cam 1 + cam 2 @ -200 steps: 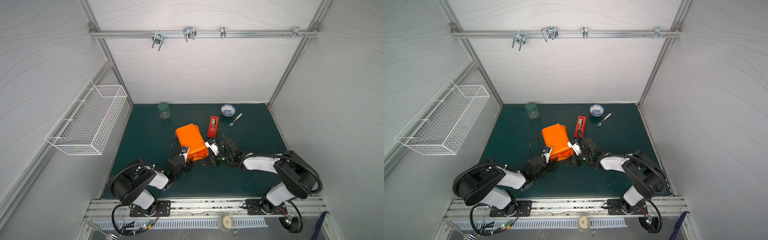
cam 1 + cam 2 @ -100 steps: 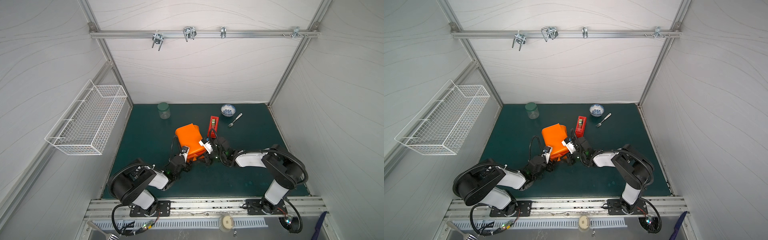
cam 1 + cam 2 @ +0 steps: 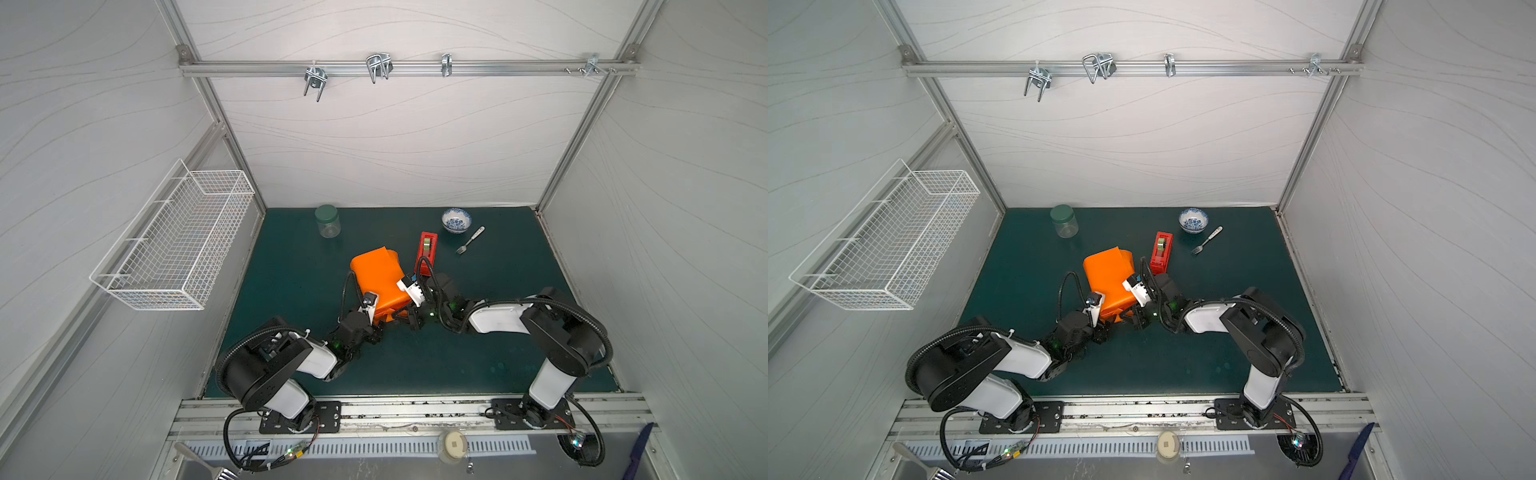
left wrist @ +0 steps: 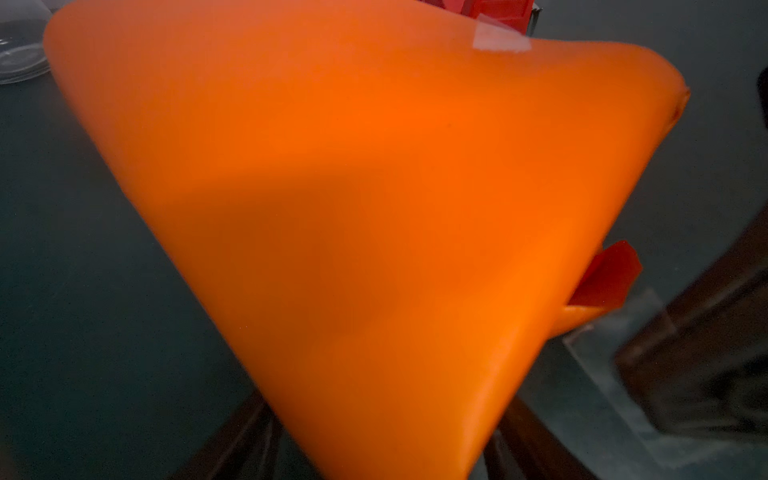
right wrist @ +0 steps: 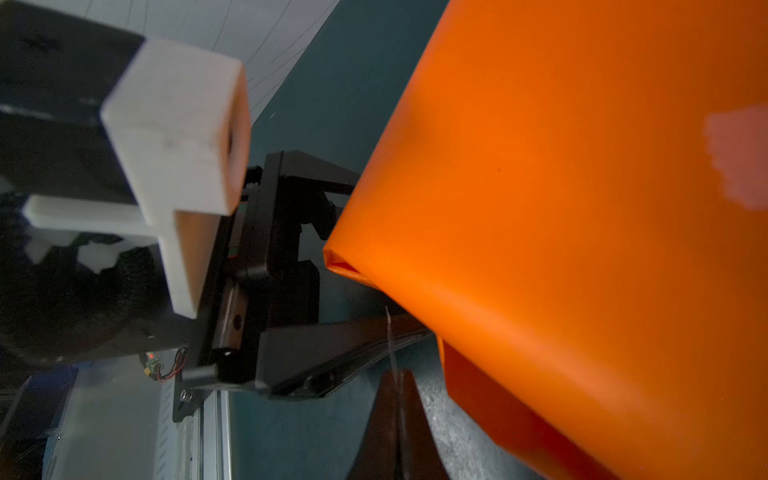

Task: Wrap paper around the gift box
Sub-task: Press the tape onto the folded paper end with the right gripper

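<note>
The gift box is hidden inside the orange paper, a parcel tipped up at mid-table. My left gripper is shut on its near edge, and a dark finger shows on each side of the paper. My right gripper is shut just off the parcel's near right corner. A thin strip of clear tape rises from its tips, beside the paper. A clear tape piece is stuck on the wrapping.
A red tape dispenser stands just behind the right wrist. Along the back of the mat are a green-lidded jar, a blue-patterned bowl and a fork. A wire basket hangs on the left wall.
My right gripper has moved left, closer to the parcel's near right corner, and its arm has drawn in. The left gripper and the parcel have stayed put.
</note>
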You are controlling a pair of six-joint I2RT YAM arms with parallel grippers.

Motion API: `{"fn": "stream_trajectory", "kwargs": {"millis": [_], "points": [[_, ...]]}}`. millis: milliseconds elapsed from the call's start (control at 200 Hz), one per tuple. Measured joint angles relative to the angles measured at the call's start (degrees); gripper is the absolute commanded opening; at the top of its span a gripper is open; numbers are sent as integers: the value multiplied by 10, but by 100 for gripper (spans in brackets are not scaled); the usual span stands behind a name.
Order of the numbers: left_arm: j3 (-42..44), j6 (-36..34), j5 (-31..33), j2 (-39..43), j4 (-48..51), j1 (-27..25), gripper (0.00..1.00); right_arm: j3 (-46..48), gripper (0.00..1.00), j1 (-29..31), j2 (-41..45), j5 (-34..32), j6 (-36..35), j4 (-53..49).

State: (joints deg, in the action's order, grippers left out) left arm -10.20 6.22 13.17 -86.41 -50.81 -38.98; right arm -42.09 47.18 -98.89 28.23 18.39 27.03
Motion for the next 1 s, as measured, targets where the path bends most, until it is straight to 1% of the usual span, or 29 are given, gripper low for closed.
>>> {"fn": "stream_trajectory", "kwargs": {"millis": [1000], "points": [[0,0,0,0,0,0,72,-10,0,0,-9,-15,0,2]]}}
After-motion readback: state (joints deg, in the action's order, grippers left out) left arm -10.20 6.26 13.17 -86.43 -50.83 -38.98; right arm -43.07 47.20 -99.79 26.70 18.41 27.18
